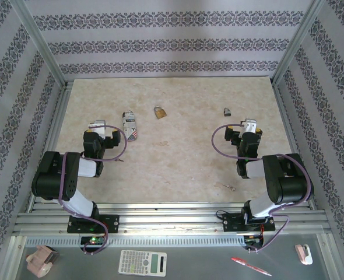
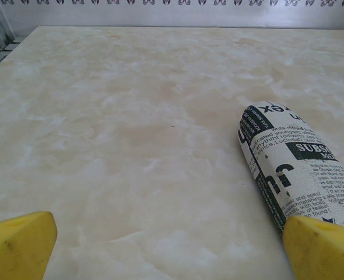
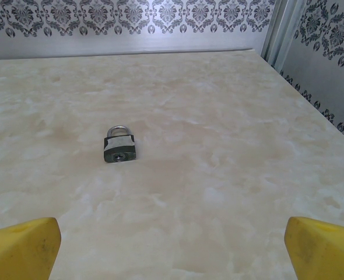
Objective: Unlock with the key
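The key (image 1: 227, 186) is a tiny pale sliver lying on the table near the front, just left of my right arm's base. A small dark-grey padlock (image 3: 120, 149) lies flat with its keyhole toward the camera, ahead and left of my open right gripper (image 3: 172, 251); from above, this padlock (image 1: 227, 111) sits beyond the right gripper (image 1: 249, 125). A brass padlock (image 1: 160, 112) lies at mid-table farther back. My left gripper (image 2: 172, 248) is open over bare table, nothing between its yellow fingertips (image 2: 19, 245).
A newsprint-patterned roll (image 2: 294, 169) lies on the table beyond my left gripper's right fingertip; from above the roll (image 1: 129, 125) is just right of the left gripper (image 1: 99, 128). Aluminium frame posts and patterned walls enclose the marble-look table (image 1: 178, 157). A calculator (image 1: 141, 262) and a red pen (image 1: 251, 266) lie off the table in front.
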Controlling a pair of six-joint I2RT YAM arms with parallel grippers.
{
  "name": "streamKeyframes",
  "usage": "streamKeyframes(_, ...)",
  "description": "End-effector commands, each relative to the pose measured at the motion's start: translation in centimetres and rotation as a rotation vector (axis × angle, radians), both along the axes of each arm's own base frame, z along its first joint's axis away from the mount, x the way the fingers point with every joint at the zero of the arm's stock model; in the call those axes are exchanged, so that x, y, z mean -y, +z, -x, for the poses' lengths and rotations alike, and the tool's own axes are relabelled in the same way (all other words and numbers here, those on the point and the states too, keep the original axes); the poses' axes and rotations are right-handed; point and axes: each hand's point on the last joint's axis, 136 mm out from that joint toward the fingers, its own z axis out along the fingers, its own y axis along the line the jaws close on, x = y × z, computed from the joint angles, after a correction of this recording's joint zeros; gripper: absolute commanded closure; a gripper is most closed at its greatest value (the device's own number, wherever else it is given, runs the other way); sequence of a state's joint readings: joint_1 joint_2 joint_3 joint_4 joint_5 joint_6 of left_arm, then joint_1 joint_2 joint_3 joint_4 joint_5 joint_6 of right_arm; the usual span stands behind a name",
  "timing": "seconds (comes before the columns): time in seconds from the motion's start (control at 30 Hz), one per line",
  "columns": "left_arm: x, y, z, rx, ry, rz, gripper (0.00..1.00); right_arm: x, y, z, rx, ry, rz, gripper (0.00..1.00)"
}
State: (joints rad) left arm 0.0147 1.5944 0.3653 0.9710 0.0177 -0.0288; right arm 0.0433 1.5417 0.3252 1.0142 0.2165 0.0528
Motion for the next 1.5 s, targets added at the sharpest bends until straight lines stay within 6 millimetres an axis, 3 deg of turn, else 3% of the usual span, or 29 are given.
streamKeyframes(0.0,-0.1,0.5,-0.4,0.005,0.004,-0.020,0.01,-0.1,0.7,-0.4,0.028,0.005,-0.007,0.02)
streamKeyframes(0.13,0.6,0.9,-0.2,0.021,-0.034,-0.032,0.01,-0.1,1.3,-0.1,0.035,-0.018,0.022,0.02)
streamKeyframes(0.17,0.9,1.4,0.1,0.025,-0.031,-0.056,0.01,-1.0,1.6,0.1,0.040,0.020,0.043,0.02)
streamKeyframes(0.27,1.5,4.2,0.7,0.018,0.007,-0.136,0.01,-0.1,3.6,1.6,0.090,-0.105,0.109,0.02)
streamKeyframes(0.33,2.2,6.7,1.0,0.036,0.028,-0.147,0.01,-1.3,5.5,1.5,0.015,-0.084,0.144,0.02)
streamKeyframes(0.43,5.3,10.4,1.7,0.111,-0.057,-0.020,0.01,-3.1,7.9,2.2,-0.108,-0.022,-0.022,0.02)
streamKeyframes(0.57,10.7,14.0,3.4,0.148,-0.205,0.072,0.01,-4.6,8.4,5.4,-0.294,-0.034,-0.193,0.02)
streamKeyframes(0.7,14.7,16.4,5.9,0.141,-0.369,0.226,0.01,-5.3,7.1,10.4,-0.481,-0.081,-0.359,0.02)
streamKeyframes(0.77,16.1,16.9,7.2,0.116,-0.448,0.320,0.01,-4.6,6.1,13.4,-0.536,-0.152,-0.402,0.06)
streamKeyframes(0.97,16.8,18.3,10.4,0.120,-0.515,0.478,0.01,-3.9,1.5,20.5,-0.707,-0.249,-0.483,0.15)
streamKeyframes(1.17,16.1,20.0,12.3,0.148,-0.530,0.477,0.01,-6.6,-2.4,21.7,-0.867,-0.283,-0.614,0.22)
streamKeyframes(1.23,15.9,20.4,12.7,0.149,-0.533,0.475,0.01,-7.6,-3.3,21.6,-0.891,-0.279,-0.663,0.29)
streamKeyframes(1.47,15.5,20.6,13.1,0.115,-0.513,0.460,0.01,-7.4,-4.0,23.6,-0.955,-0.376,-0.701,0.40)
